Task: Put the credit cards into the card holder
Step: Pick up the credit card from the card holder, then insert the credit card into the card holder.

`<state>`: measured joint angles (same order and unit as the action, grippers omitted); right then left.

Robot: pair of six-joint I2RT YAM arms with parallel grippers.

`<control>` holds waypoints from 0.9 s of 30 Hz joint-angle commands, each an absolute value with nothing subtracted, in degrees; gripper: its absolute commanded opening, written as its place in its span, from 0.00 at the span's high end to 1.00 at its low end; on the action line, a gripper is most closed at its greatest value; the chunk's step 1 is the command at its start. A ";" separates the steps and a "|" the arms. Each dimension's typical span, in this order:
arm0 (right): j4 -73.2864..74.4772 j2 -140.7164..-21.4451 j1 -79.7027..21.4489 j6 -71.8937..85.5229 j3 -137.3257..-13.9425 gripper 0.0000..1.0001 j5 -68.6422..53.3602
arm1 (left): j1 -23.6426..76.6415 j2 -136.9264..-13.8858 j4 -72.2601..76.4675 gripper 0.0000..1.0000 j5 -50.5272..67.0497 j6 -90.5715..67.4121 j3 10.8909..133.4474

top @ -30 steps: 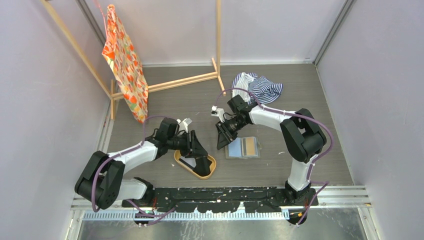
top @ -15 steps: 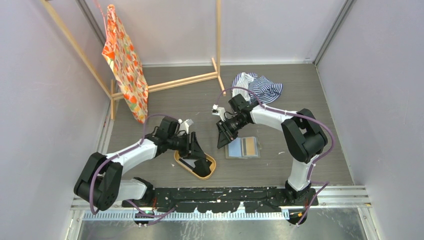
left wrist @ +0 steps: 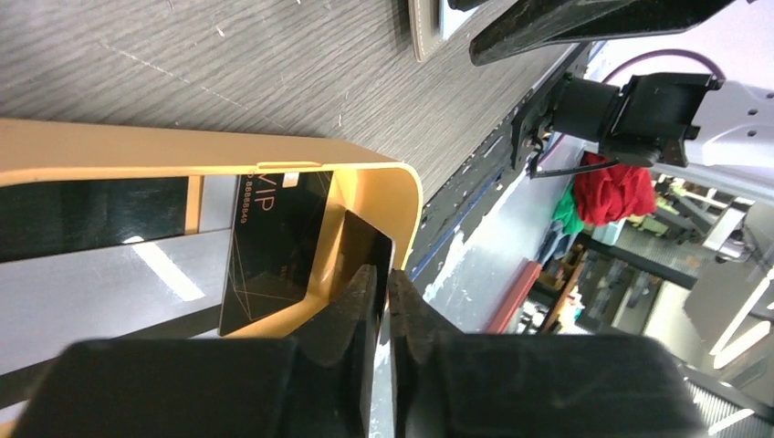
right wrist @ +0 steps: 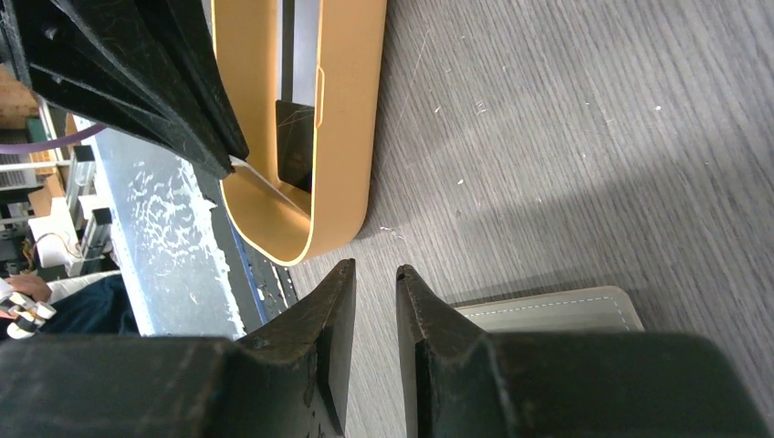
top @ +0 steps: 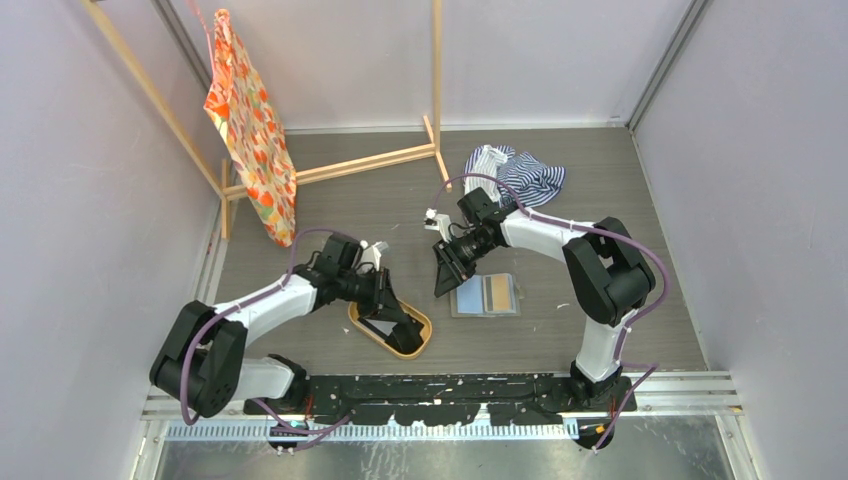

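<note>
An oval orange tray (top: pixel 352 315) near the left arm holds the credit cards: a black VIP card (left wrist: pixel 274 246), another black one (left wrist: pixel 91 219) and a pale one (left wrist: pixel 91 283). My left gripper (top: pixel 408 330) reaches into the tray's near end, jaws shut on a thin dark credit card (left wrist: pixel 365 242) that stands on edge against the wall. From the right wrist view that card (right wrist: pixel 269 187) shows as a pale sliver. The card holder (top: pixel 485 295) lies open on the table, blue-grey inside, an orange-tan card in its right half. My right gripper (top: pixel 443 290) hovers beside the holder's left edge (right wrist: pixel 566 310), slightly open and holding nothing.
A striped cloth (top: pixel 515 172) lies at the back right. A wooden rack (top: pixel 380 160) stands at the back left with an orange patterned cloth (top: pixel 250 130) hanging from it. The black base rail (top: pixel 450 385) runs along the near edge.
The left jaws have closed from a wider gap onto the card at the tray's near end. The right arm has stayed put.
</note>
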<state>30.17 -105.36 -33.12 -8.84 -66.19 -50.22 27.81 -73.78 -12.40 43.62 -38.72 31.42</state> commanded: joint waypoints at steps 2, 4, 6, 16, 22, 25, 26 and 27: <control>29.35 -102.03 -32.42 -8.78 -67.49 0.72 -51.97 | 28.12 -73.30 -17.22 1.00 42.73 -35.26 35.02; 29.43 -101.75 -32.03 -8.79 -67.50 0.72 -52.24 | 28.10 -72.42 -20.29 1.00 40.81 -33.57 36.17; 29.42 -101.34 -31.51 -8.78 -67.50 0.72 -52.74 | 28.12 -70.99 -23.64 1.00 38.59 -32.10 37.40; 39.31 -97.30 -27.23 -18.97 -70.39 0.72 -58.53 | 27.69 -60.74 -24.50 1.00 32.65 -34.06 38.40; 50.98 -94.92 -23.11 -31.61 -72.57 0.72 -62.36 | 27.62 -52.40 -16.40 1.00 33.33 -35.17 35.93; 53.73 -94.37 -22.10 -34.58 -72.85 0.71 -64.30 | 27.69 -52.15 -8.10 1.00 36.18 -36.31 34.20; 54.20 -93.97 -22.07 -34.90 -72.86 0.70 -64.48 | 27.75 -52.83 -5.12 1.00 37.07 -36.52 33.96; 54.53 -93.79 -22.00 -35.27 -72.80 0.68 -64.32 | 27.89 -53.80 -2.54 1.00 37.69 -36.56 33.93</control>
